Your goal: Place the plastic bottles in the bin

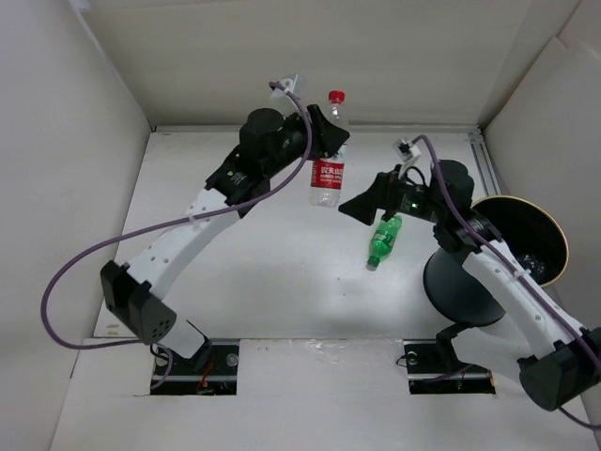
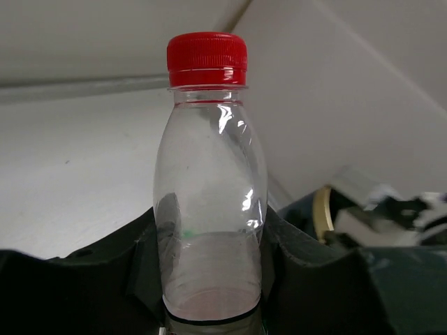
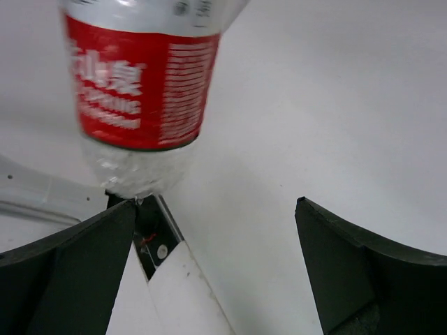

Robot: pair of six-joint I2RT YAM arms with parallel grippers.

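Overhead: left gripper [image 1: 328,141] is clamped on the red-cap bottle [image 1: 327,180]. It grips the clear upper body, between the cap [image 1: 335,97] and the red label [image 1: 328,169]. The bottle's base is well clear of the table [image 1: 244,272]. Right gripper [image 1: 352,204] sits near the bottle's lower end, apart from it. Green bottle [image 1: 384,241] lies on its side on the table and shows only in this view. Its upper end only looks close to the right gripper, which is well above it. Bin [image 1: 465,282] is at the table's right side beside the right arm, a dark round wall with a tan rim [image 1: 556,235]. The inside is dark with a few glints, contents can't tell.

Left wrist: this view shows the grip itself. The bottle stands upright in frame, wedged between two matte black fingers [image 2: 119,279]. The plastic is thin, smooth and clear with bright highlights, rounded at the shoulder. The red screw cap has fine ridges. A bit of the bin's tan rim shows at the right.

Right wrist: the jaws are spread wide with nothing between them. Black fingers [image 3: 70,279] sit at the frame's two sides over the white table. The bottle's lower half is at upper left, a red label with white print above a crinkled, pebbly clear base.
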